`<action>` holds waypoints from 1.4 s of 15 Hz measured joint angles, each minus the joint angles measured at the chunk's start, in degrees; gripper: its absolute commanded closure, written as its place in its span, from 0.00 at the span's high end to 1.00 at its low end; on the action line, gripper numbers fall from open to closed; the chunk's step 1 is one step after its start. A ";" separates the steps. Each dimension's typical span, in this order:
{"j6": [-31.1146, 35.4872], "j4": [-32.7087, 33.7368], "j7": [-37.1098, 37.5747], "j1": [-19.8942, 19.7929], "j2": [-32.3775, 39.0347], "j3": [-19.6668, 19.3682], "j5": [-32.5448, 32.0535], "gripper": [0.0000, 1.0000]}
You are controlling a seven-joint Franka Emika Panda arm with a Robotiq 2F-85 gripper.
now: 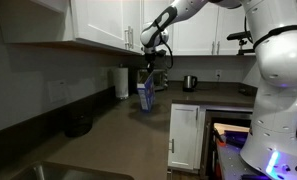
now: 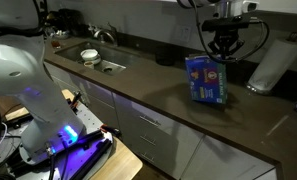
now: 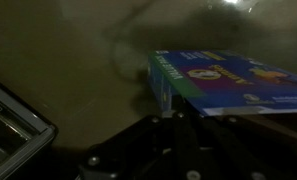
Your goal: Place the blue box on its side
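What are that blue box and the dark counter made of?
The blue box looks like printed cardboard: flat faces, sharp edges, glossy colourful print. The countertop seems polished stone or laminate, dark with soft reflections; I cannot tell which.

The blue box [image 2: 205, 80] sits on the counter [image 2: 148, 95] — tool [image 2: 224, 47] right above it, paper towel roll [image 2: 273, 65] near it.

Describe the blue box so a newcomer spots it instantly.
Find the long dark countertop. Directly under the robot's pincer sits the blue box. It is the only blue, flat-sided carton with colourful print; the paper towel roll nearby is white and cylindrical.
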 measured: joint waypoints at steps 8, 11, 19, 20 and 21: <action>0.38 -14.58 -0.63 5.62 -10.94 0.21 -3.61 0.00; 1.08 -18.01 -0.62 7.88 -13.29 0.31 -4.37 0.00; 12.82 -21.29 4.18 8.94 -15.33 -0.14 -14.63 0.00; 14.40 -21.53 5.58 8.94 -15.47 -0.36 -17.29 0.00; 16.24 -21.81 7.58 8.94 -15.65 -0.68 -20.70 0.00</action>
